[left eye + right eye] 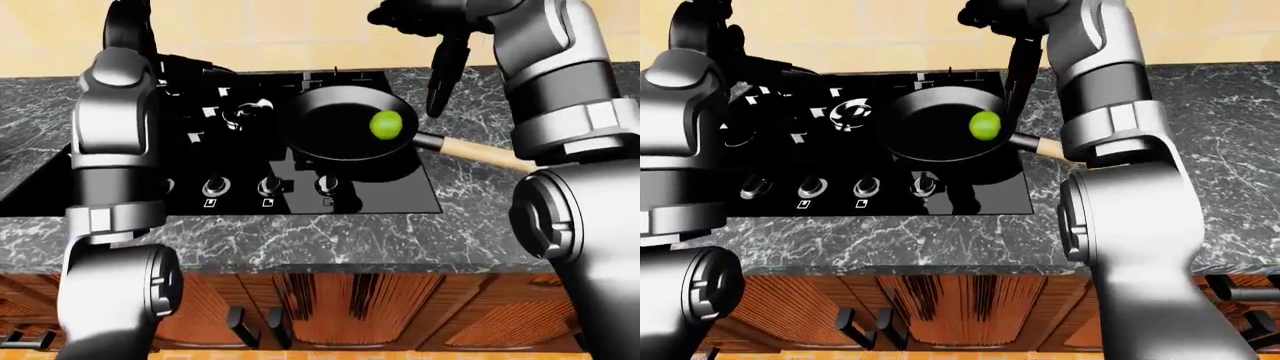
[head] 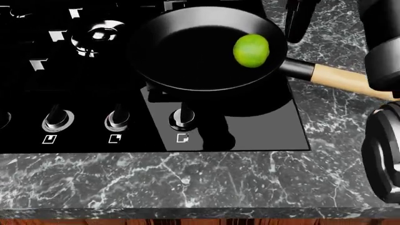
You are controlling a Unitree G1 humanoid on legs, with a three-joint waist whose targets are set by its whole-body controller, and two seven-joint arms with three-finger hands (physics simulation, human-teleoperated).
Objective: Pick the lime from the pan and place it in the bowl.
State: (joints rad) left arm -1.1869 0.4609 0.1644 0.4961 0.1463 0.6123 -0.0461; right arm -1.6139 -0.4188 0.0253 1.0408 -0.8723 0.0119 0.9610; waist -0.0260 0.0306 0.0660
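The dark marbled surface (image 2: pixel 262 183) carries a black stove (image 2: pixel 81 93), and on the stove, toward its right side, sits one black pan (image 2: pixel 187 51) with a wooden handle (image 2: pixel 343 80) running off to the right over the stone. One lime (image 2: pixel 251 50) lies inside the pan, against the right-hand wall of the pan, close to where the handle joins. No bowl shows in any of the three views, so where the lime must go cannot be told from here.

Two arms are raised over the stove. The right hand (image 1: pixel 440 52) hangs above the pan's upper right rim, its dark fingers (image 1: pixel 437 82) pointing down and spread loosely, holding nothing and not touching the lime. The left hand (image 1: pixel 128 26) is up at the stove's far left; whether it is open or closed cannot be told, since only its outer side shows.

By my judgement the step in hand is the reach for the lime: nothing is gripped yet. The next move calls for lowering the right hand into the pan beside the handle end, bringing the fingers round the lime without rolling it along the curved wall, then lifting clear of the rim.

Counted on the stove: three knobs (image 2: pixel 117 121) fully in the head view, with a fourth partly cut off at its left edge, and one shiny burner cap (image 2: pixel 94 36) left of the pan.
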